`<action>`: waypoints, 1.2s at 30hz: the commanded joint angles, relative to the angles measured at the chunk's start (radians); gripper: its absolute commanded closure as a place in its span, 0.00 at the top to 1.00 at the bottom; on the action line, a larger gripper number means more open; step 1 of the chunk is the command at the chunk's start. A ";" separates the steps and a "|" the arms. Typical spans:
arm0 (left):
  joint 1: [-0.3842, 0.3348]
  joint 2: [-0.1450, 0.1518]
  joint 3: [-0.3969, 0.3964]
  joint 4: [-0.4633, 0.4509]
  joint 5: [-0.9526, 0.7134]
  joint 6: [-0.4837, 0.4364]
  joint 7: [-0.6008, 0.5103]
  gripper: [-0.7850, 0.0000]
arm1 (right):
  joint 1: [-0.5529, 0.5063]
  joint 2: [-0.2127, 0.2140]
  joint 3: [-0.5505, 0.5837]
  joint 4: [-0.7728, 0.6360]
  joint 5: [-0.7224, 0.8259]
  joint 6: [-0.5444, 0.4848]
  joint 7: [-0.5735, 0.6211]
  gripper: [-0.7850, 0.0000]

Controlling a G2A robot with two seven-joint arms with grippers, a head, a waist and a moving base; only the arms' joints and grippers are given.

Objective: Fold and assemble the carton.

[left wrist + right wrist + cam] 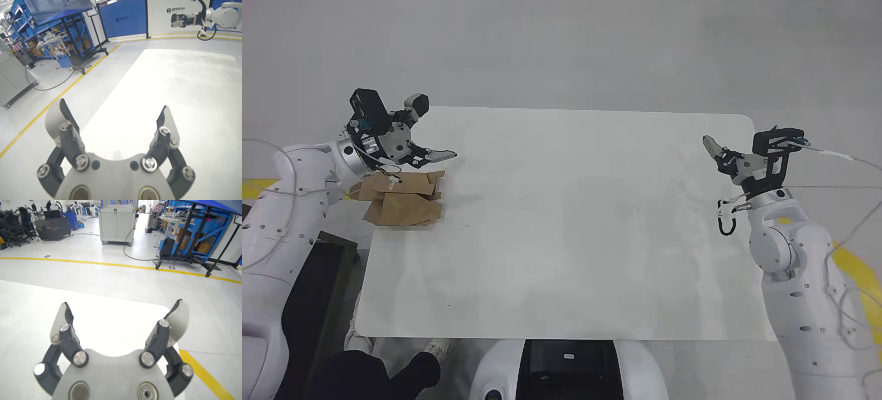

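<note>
Top view, flat brown carton (402, 198) at left edge of bench (572, 230), left end effector (434, 130) spread wide just beside it, right end effector (720, 155) wide at right edge, well apart, long bench stretch between, wrist views looking across bench edges

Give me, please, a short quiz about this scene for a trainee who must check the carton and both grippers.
1. True or false: the left gripper holds the carton.
2. Where does the carton lie on the table? A) in the middle; B) at the edge near the left gripper; C) near the right gripper.
3. Fill in: the fingers of both grippers are ____.

Key: 1 false, nothing is between its fingers; 2 B; 3 open.
</note>
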 commanded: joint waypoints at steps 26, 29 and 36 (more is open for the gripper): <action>0.071 0.053 -0.170 0.035 -0.240 -0.085 -0.186 1.00 | 0.000 0.000 0.000 0.000 0.000 0.000 0.000 1.00; 0.073 0.069 -0.190 0.043 -0.251 -0.085 -0.236 1.00 | 0.000 0.000 0.000 0.000 0.000 0.000 0.000 1.00; 0.097 0.102 -0.201 0.095 -0.386 -0.085 -0.333 1.00 | 0.000 0.000 0.000 0.000 0.000 0.000 0.000 1.00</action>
